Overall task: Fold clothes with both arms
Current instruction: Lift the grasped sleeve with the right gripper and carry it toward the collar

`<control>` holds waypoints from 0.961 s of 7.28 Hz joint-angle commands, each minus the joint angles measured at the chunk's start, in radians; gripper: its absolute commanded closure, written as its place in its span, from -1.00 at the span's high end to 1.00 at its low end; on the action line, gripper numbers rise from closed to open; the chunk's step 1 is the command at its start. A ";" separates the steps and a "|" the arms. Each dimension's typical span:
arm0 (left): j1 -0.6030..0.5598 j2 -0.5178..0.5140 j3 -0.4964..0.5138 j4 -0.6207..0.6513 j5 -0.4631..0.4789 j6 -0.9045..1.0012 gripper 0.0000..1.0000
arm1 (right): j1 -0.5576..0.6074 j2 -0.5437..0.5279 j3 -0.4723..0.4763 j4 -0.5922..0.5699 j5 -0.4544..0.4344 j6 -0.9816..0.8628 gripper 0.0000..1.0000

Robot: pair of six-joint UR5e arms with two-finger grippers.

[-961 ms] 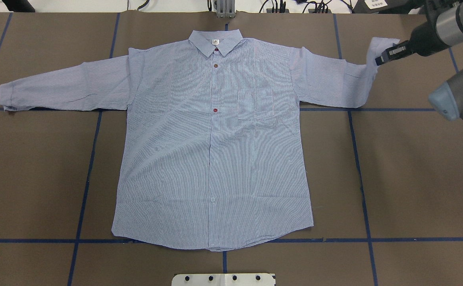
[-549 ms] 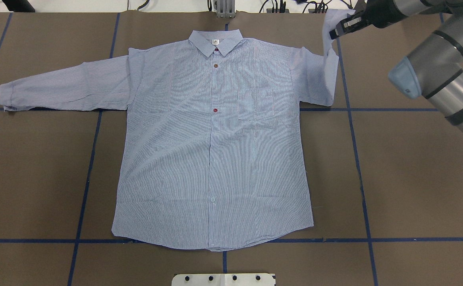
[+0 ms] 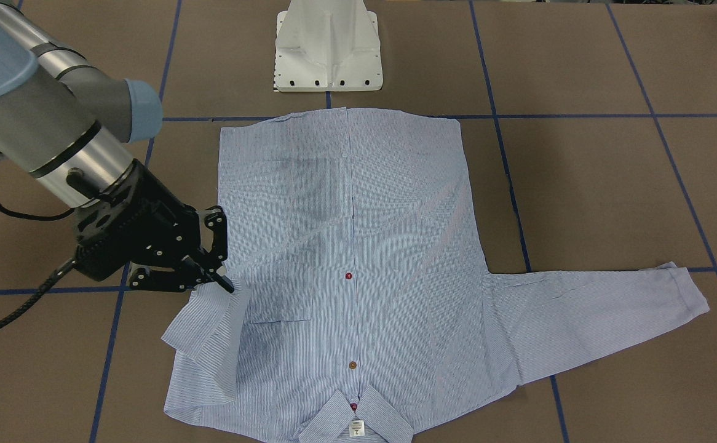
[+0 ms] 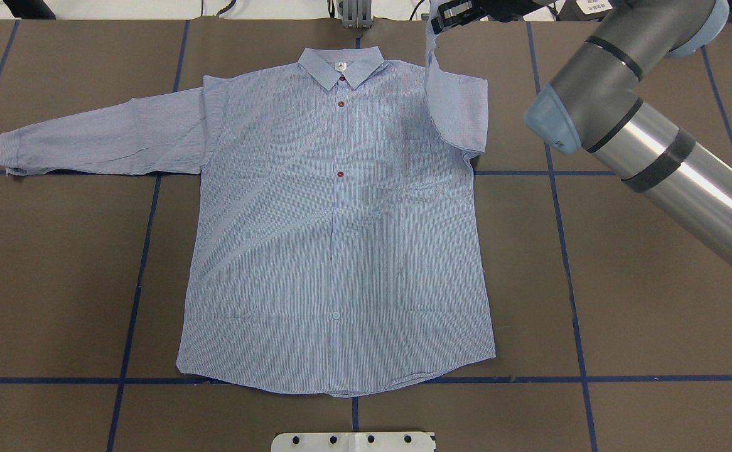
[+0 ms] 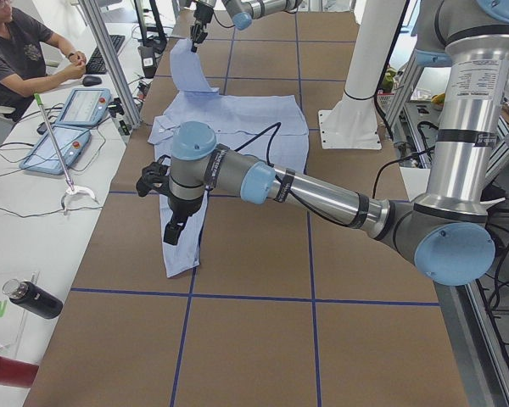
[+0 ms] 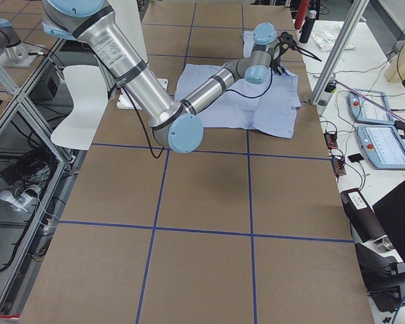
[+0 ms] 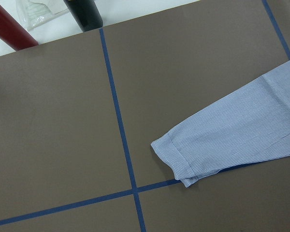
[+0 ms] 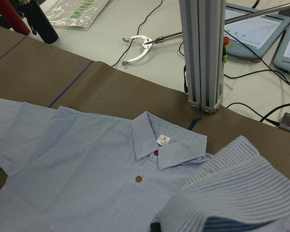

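The blue-and-white striped shirt point(image 4: 341, 238) lies flat, buttoned and face up on the brown table, collar point(image 4: 339, 66) at the far side. My right gripper point(image 4: 451, 14) is shut on the cuff of the sleeve point(image 4: 457, 107) on the overhead view's right. It holds that cuff raised, so the sleeve doubles back over the shoulder. The front view shows the right gripper point(image 3: 226, 284) pinching the cuff point(image 3: 205, 326) beside the chest pocket. The other sleeve point(image 4: 102, 135) lies stretched out flat, its cuff point(image 7: 183, 159) below my left wrist camera. My left gripper point(image 5: 168, 227) hovers over that sleeve; it is open.
The white pedestal base point(image 3: 328, 46) stands at the near edge behind the shirt hem. An aluminium post point(image 8: 203, 53) rises just past the collar. A person point(image 5: 17, 51) sits at a side desk with tablets. Bottles point(image 7: 84, 12) stand past the table's far edge, toward the left.
My right gripper has carried the cuff leftward, from out past the shirt's side to above its shoulder. The sleeve went from stretched out to doubled back. The rest of the shirt has not moved.
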State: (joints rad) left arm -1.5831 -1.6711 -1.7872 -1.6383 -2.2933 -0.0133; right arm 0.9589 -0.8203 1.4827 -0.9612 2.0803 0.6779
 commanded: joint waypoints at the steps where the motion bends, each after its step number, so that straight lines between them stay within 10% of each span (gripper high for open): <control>1: -0.008 0.001 -0.006 0.000 0.000 -0.002 1.00 | -0.049 0.061 -0.010 -0.076 -0.086 0.008 -1.00; 7: -0.014 0.010 -0.012 0.002 0.000 -0.004 1.00 | -0.133 0.151 -0.131 -0.070 -0.213 0.006 -1.00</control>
State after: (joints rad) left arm -1.5968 -1.6639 -1.7983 -1.6368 -2.2933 -0.0168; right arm 0.8526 -0.6735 1.3631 -1.0340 1.8982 0.6852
